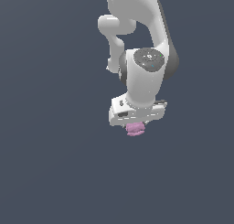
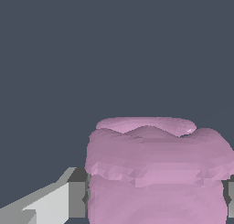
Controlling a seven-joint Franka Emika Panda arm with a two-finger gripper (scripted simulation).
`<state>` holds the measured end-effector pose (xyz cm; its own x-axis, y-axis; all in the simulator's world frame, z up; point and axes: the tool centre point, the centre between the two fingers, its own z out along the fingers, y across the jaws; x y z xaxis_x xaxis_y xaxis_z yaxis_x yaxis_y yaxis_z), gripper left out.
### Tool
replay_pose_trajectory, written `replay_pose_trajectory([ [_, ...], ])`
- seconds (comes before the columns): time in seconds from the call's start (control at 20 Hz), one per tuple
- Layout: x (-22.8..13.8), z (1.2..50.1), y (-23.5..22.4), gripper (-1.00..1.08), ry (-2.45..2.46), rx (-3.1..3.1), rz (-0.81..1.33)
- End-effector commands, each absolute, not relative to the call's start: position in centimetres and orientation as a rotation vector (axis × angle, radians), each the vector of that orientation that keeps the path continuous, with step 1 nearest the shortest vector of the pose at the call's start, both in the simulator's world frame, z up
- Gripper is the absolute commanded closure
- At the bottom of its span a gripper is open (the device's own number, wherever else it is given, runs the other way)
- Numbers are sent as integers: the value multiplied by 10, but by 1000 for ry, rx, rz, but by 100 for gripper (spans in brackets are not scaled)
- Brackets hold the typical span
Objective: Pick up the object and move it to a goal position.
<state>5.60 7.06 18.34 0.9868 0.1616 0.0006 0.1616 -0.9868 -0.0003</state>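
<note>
The object [image 1: 135, 130] is a small pink-mauve lumpy blob that peeks out from under the white hand of my gripper [image 1: 137, 113] in the exterior view; most of it is hidden by the hand. In the wrist view the object [image 2: 155, 173] fills the space between the fingers. One grey-white finger [image 2: 73, 200] presses its side, and the edge of the other finger [image 2: 230, 198] touches the opposite side. My gripper [image 2: 155, 202] is shut on the object. Whether the blob rests on the surface or hangs above it cannot be told.
A plain dark blue-grey surface [image 1: 50, 163] spreads all around. The white arm [image 1: 137, 22] reaches in from the top of the exterior view. No other objects or goal marker show.
</note>
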Motion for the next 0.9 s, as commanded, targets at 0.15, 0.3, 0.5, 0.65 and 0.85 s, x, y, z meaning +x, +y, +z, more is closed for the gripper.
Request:
replay_pose_trajectory([
  [0.15, 67, 244, 70, 108, -255, -3131, 0],
  [0.3, 73, 275, 69, 108, -255, -3131, 0],
  [0.5, 81, 312, 69, 108, -255, -3131, 0],
  [0.65, 87, 335, 69, 108, -255, -3131, 0],
  [0.85, 93, 361, 68, 108, -255, -3131, 0],
])
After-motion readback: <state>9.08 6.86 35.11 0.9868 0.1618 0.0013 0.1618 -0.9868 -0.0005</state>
